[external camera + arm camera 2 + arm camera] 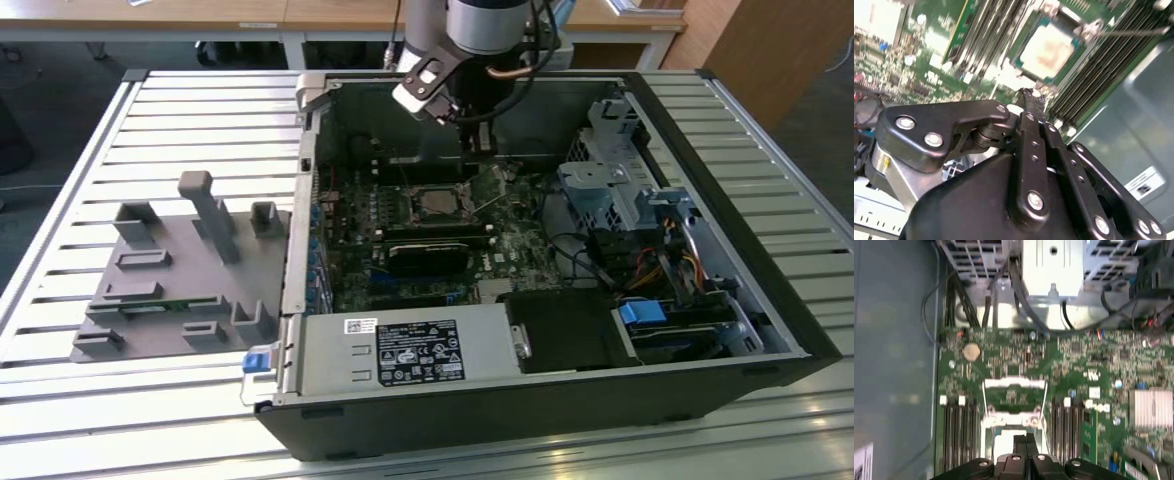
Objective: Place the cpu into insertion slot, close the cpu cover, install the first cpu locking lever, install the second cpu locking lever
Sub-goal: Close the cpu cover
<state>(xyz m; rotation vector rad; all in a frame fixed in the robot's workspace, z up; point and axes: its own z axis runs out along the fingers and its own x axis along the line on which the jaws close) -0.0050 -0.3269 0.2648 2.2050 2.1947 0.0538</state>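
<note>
The cpu (1050, 47), with its pale silvery top up, lies in the insertion slot (988, 424) on the green motherboard (354, 270) inside the open computer case. The cpu cover (1014, 384) looks swung open, away from the slot, with bare board showing through its window. A thin locking lever (1134, 32) sticks up beside the slot. My gripper (477, 150) hangs just above the slot's far side, near the case's back wall. Both wrist views show its black fingers (1030, 130) pressed together, with nothing between them; their tips (1025, 440) overlap the cpu's edge.
A grey fixture plate (174, 270) with upright blocks lies at the exterior view's left. In the case, a power supply (400, 350) sits at the front, a drive cage (614, 190) and cables on the right. Memory slots (959, 425) flank the socket; a black module (434, 250) lies in front.
</note>
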